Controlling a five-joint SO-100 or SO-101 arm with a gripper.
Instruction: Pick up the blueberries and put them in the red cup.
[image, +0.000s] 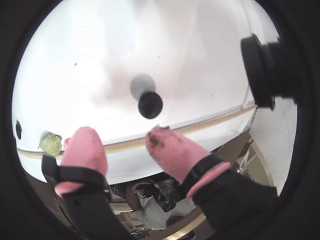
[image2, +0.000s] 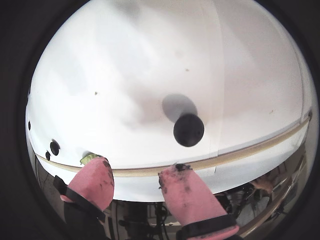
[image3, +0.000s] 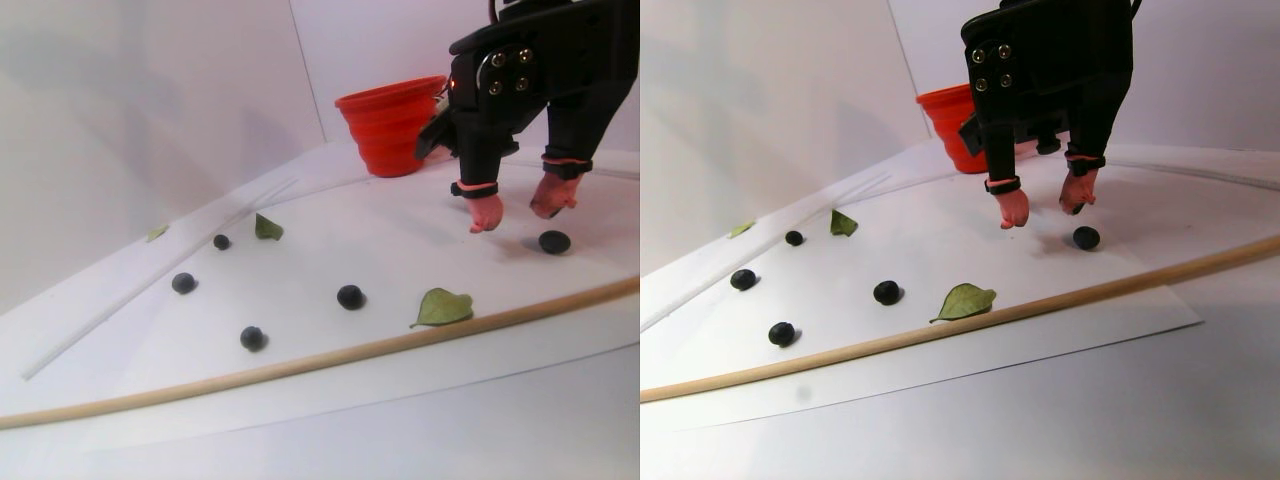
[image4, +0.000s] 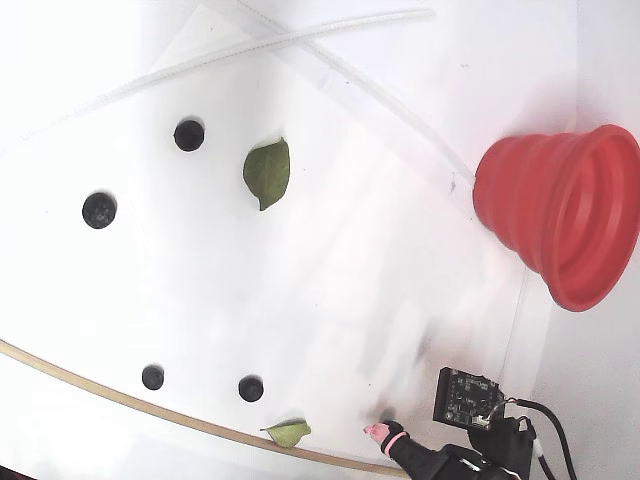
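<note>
With the jaws of the gripper spread, empty and held just short of the nearest berry, the round berry could be knocked rolling if clipped off-centre.

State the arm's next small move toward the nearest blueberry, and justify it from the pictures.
Probably shift the hand forward and lower it. In both wrist views its pink fingers are spread and empty, and the nearest blueberry lies on the white sheet beyond the fingertips, not between them.
</note>
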